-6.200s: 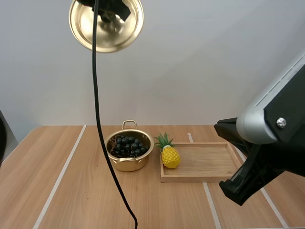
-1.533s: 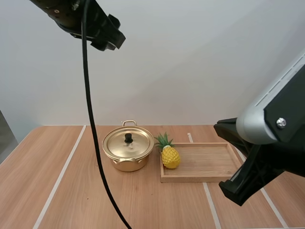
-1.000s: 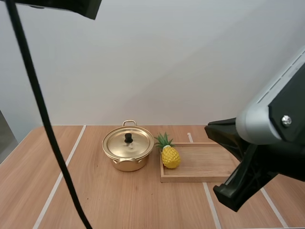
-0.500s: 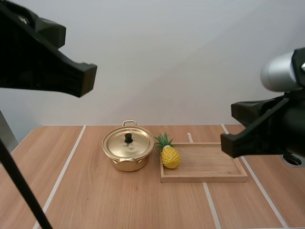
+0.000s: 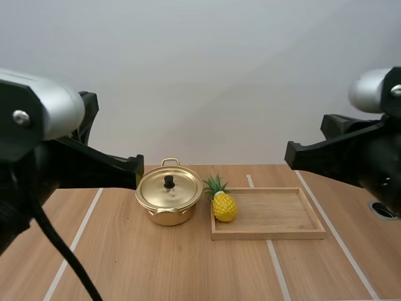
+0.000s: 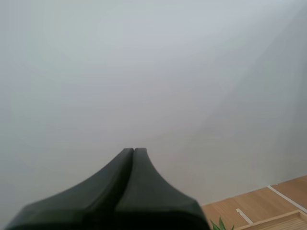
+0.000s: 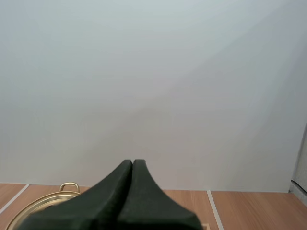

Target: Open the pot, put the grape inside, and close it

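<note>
– Up at the wrists first: how do your grippers stand?

– My left gripper point(image 6: 134, 151) has its fingers pressed together into one dark wedge with nothing between them. My right gripper point(image 7: 133, 163) is the same, closed and empty. Both hang high over the table point(image 5: 125, 263).

– And the pot?

– The pot point(image 5: 168, 210) stands on the table, left of the middle. Its lid point(image 5: 156, 189) is seated flat, and the black knob point(image 5: 168, 182) stands upright at the centre. It lies ahead of and below both sets of jaws. From the right wrist I see the lid's rim and a handle point(image 7: 70, 186) near my closed fingers. I judge my left arm point(image 5: 37, 125) the nearer, since the pot sits on its half. The pot is round, so there is no long axis to line up with.

– The grape?

– The lid covers the inside, so I can't tell what is in there.

– Count it out.

– One pot, one lid, one knob. Just beside the pot is one pineapple point(image 5: 223, 205), at the left end of one wooden tray point(image 5: 276, 233). It sits inside the rim.
</note>
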